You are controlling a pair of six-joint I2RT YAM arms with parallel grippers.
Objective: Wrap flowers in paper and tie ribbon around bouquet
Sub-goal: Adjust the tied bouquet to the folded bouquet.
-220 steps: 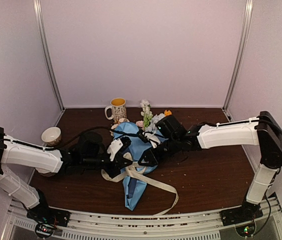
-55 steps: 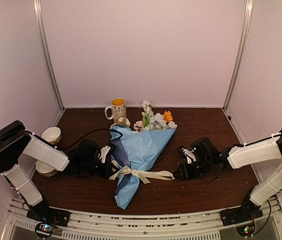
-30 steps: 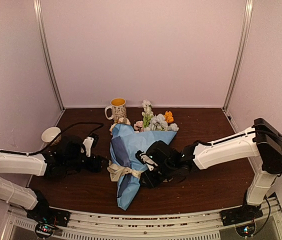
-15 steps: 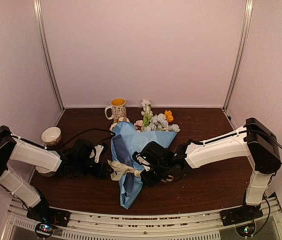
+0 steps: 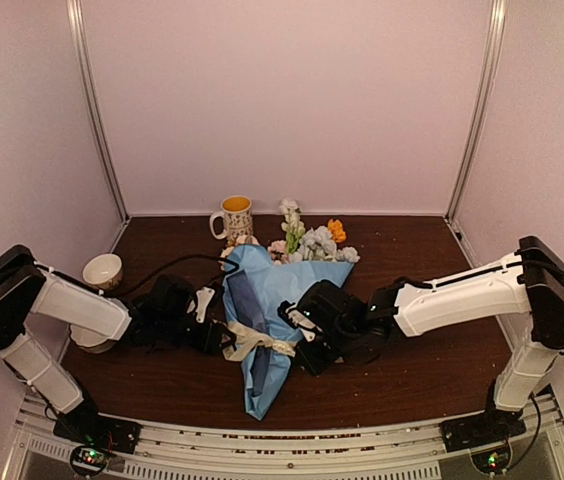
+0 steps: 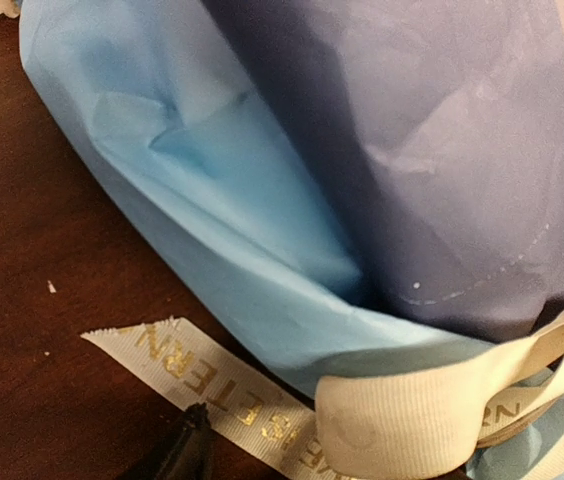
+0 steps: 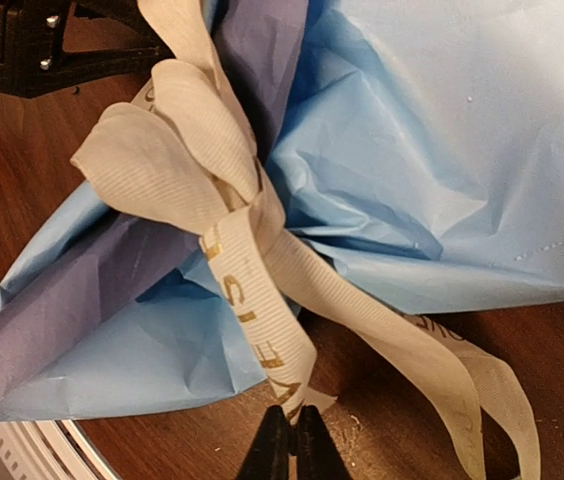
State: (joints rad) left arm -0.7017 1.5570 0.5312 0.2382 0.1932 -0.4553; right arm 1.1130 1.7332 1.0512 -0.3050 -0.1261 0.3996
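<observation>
The bouquet (image 5: 267,300) is laid on the table (image 5: 432,350), its narrow paper (image 5: 259,395) tip nearest. The ribbon (image 7: 222,210) is knotted round its waist. To its right, the right gripper (image 7: 289,445) is pinched closed on a ribbon tail. To its left, the left gripper (image 5: 212,335) is placed beside another tail; its jaws stand apart, but just how wide cannot be told. The flowers (image 5: 312,243) are seen at its far end, with a mug (image 5: 235,216) beyond.

Mug (image 5: 235,217) behind bouquet (image 5: 274,290), bowl (image 5: 103,270) left.
</observation>
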